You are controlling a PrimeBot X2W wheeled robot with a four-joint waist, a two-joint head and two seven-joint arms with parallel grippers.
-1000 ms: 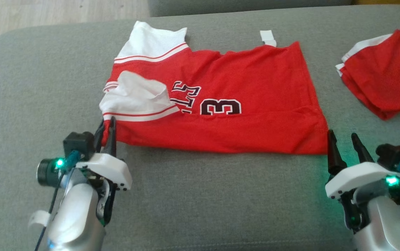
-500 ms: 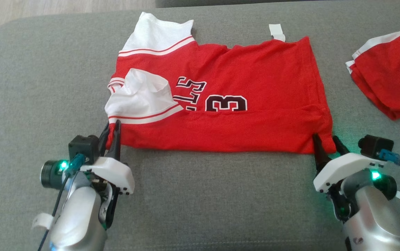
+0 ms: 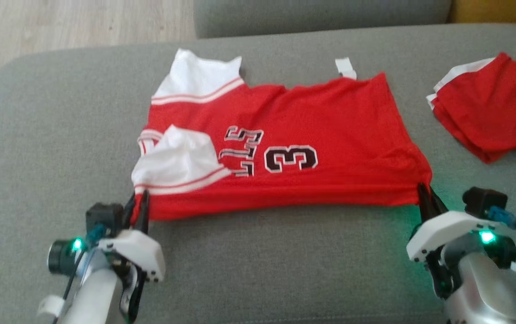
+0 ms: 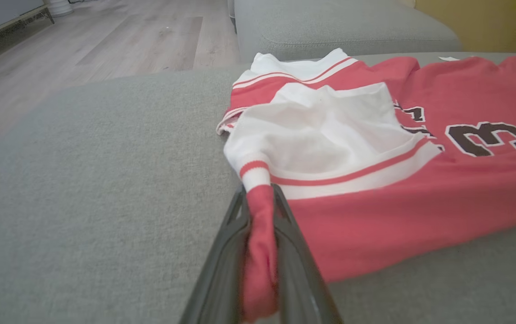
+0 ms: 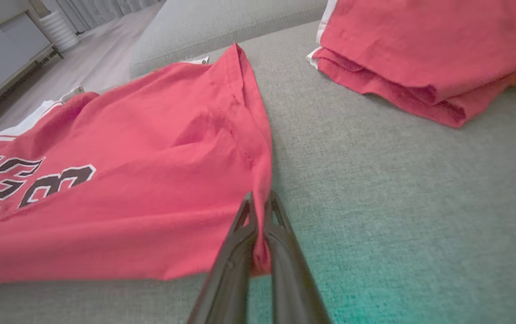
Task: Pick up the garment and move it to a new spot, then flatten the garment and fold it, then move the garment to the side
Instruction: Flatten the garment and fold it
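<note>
Now the red jersey lies long-axis left to right on the sofa cushion, just beyond me, my left jaws and right jaws each pinched onto one near corner.

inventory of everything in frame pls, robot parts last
jersey: 1, red with white sleeves and a dark 3, spread mid-sofa
tag: 1, white, at the jersey's far edge
folded garment: 1, red with white trim, on the sofa to the right, apart from the jersey
sofa: 1, grey, under everything
second cushion: 1, grey, behind the sofa
floor: pale wood, far left
yellow thing: 1, far right corner, can't tell what it is
left gripper: 1, dark fingers, shut on the jersey's near left corner
right gripper: 1, dark fingers, shut on the jersey's near right corner
</note>
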